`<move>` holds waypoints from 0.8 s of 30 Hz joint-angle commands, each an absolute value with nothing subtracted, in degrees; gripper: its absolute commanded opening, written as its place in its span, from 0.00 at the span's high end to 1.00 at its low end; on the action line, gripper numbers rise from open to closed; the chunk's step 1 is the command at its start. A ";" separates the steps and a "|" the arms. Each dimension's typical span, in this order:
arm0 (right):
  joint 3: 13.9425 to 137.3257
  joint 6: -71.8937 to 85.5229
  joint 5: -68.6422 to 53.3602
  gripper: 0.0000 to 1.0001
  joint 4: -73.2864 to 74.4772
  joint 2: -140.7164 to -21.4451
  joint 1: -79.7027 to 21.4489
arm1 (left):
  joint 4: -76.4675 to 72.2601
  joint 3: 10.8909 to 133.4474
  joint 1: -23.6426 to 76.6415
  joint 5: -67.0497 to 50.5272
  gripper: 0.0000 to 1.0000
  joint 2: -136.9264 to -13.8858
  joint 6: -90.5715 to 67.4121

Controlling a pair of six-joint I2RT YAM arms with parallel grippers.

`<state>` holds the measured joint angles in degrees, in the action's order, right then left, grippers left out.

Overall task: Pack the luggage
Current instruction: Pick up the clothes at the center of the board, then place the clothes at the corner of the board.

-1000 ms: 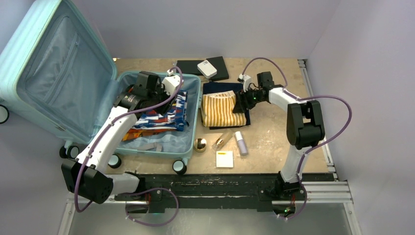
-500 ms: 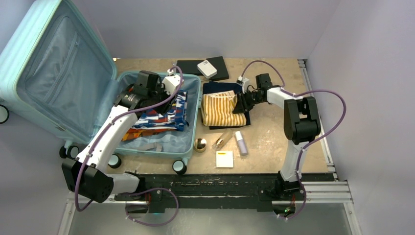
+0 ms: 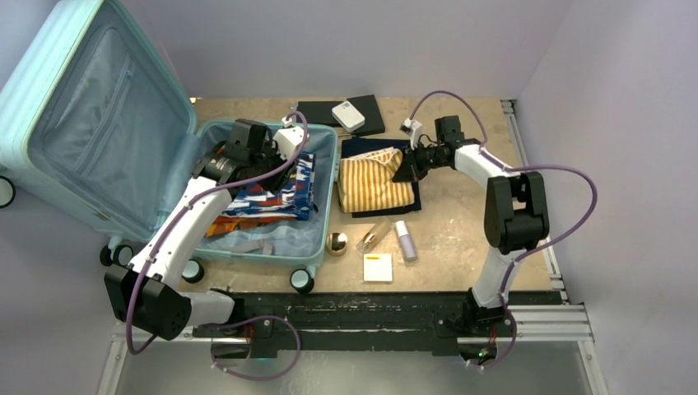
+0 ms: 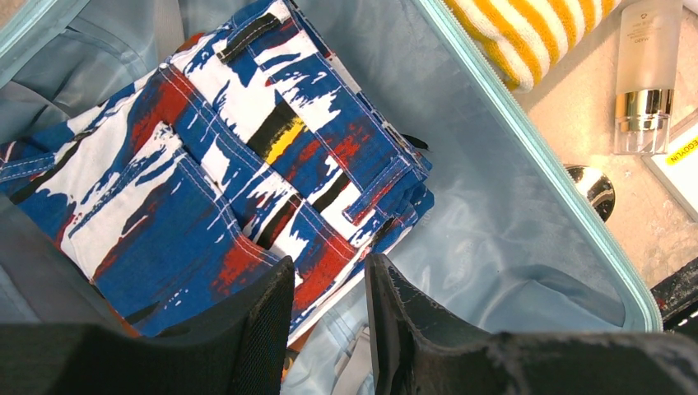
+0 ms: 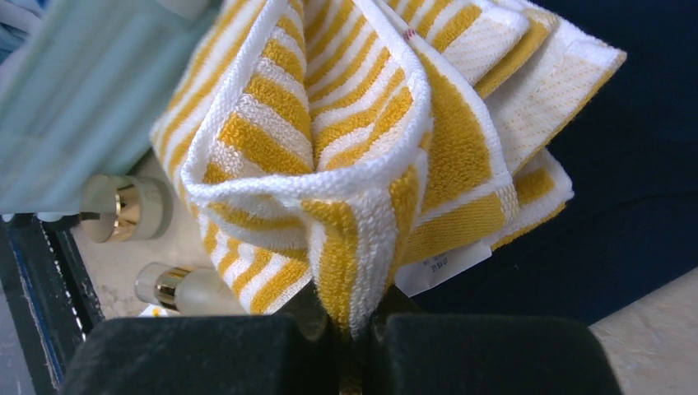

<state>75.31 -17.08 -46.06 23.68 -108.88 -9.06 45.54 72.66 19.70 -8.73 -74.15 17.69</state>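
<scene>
**Top external:** The luggage [image 3: 99, 115] lies open on the left side of the tabletop, lid leaning up at the far-left corner. The right gripper [image 3: 408, 171] is clamped on the right edge of the striped towel [image 3: 370, 185], which lies just beside the luggage's right wall.
- Count: one luggage, one towel, and one dark blue cloth [image 3: 414, 203] under the towel.
- One patterned garment [image 3: 284, 191] is inside the luggage, on top of an orange one.
- Two black flat cases sit at the far edge, with one white box [image 3: 348, 115] on them.
- Two bottles [image 3: 374, 237] [image 3: 404, 240], one gold cap [image 3: 336, 243] and one white card with a yellow label [image 3: 378, 267] lie toward the near edge.

**Left wrist:** The left gripper [image 4: 328, 284] hangs over the garments with its jaws apart and nothing between them. Risk: this arm sits inside the luggage, so a towel carried in could bump it.

**Right wrist:** The jaws are pinched together on a single fold of the towel.
- The pinch is thin and the rest of the towel bunches loosely, so on a lift it may unfold, slip out or drag the blue cloth.
- A hanging end could sweep the bottles or catch on the luggage rim.
</scene>
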 commanded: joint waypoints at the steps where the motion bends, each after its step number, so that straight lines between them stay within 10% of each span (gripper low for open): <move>1: 77.21 -14.93 -47.16 1.00 20.92 -101.35 -9.31 | 45.45 74.79 19.78 -8.56 0.64 -74.09 18.67; 24: 80.51 -26.42 -31.92 1.00 26.89 -96.25 10.41 | 47.02 76.84 19.78 -9.01 0.63 -74.49 19.07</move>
